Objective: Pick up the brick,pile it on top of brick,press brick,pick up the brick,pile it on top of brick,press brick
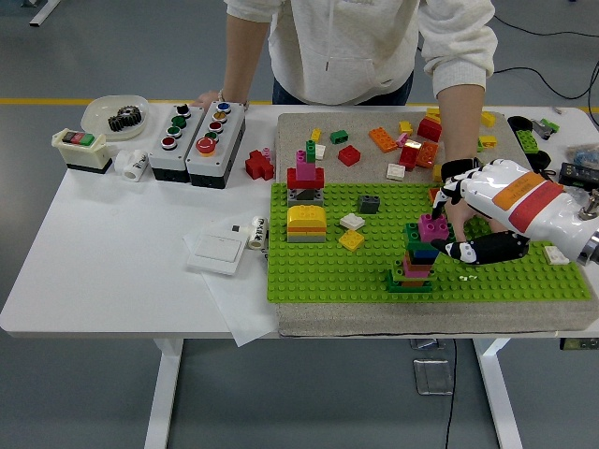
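Press step, by my reading: the right robot hand point(468, 220), fingers point(449, 190) curled on the magenta brick point(431, 227) atop the brick stack point(416, 257); next, push straight down.

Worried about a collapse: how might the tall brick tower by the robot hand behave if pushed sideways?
The brick tower is tall, narrow and staggered, so it probably snaps apart or tips rather than slides. Its base sits on the green baseplate, likely holding firm. The right robot hand at its top may steady it.
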`<action>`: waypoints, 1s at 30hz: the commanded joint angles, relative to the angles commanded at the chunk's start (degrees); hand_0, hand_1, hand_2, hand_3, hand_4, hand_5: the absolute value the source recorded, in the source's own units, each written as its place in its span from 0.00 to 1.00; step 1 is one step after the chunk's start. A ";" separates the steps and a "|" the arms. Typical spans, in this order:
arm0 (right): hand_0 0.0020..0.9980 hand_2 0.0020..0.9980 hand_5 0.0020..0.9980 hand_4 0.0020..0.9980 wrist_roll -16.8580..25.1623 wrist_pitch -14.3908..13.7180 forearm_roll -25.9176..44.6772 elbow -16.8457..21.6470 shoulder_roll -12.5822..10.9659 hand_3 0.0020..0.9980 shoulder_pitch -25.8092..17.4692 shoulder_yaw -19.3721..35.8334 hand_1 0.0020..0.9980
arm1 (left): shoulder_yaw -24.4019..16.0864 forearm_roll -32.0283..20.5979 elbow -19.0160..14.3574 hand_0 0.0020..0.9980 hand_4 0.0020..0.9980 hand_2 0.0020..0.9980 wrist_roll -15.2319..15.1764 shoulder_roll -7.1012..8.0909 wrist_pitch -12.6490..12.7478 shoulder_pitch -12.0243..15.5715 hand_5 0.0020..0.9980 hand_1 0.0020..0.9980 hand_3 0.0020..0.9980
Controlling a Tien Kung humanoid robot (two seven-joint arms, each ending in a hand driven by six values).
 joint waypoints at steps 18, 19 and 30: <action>0.61 0.70 0.48 0.76 -1.60 -9.84 1.54 -13.54 2.52 0.60 4.77 2.03 0.64 | -0.83 1.29 -0.02 0.45 0.66 0.58 0.43 -0.05 -0.38 0.53 0.80 0.55 0.62; 0.61 0.70 0.48 0.76 -1.67 -9.74 1.57 -14.65 2.61 0.60 4.90 2.15 0.64 | -0.85 1.33 -0.02 0.45 0.66 0.58 0.44 -0.05 -0.39 0.55 0.80 0.55 0.62; 0.66 0.72 0.47 0.77 0.18 -3.45 -1.87 -27.77 3.67 0.63 3.44 7.38 0.67 | -1.07 1.85 -0.17 0.45 0.66 0.59 0.56 -0.02 -0.48 0.56 0.80 0.55 0.62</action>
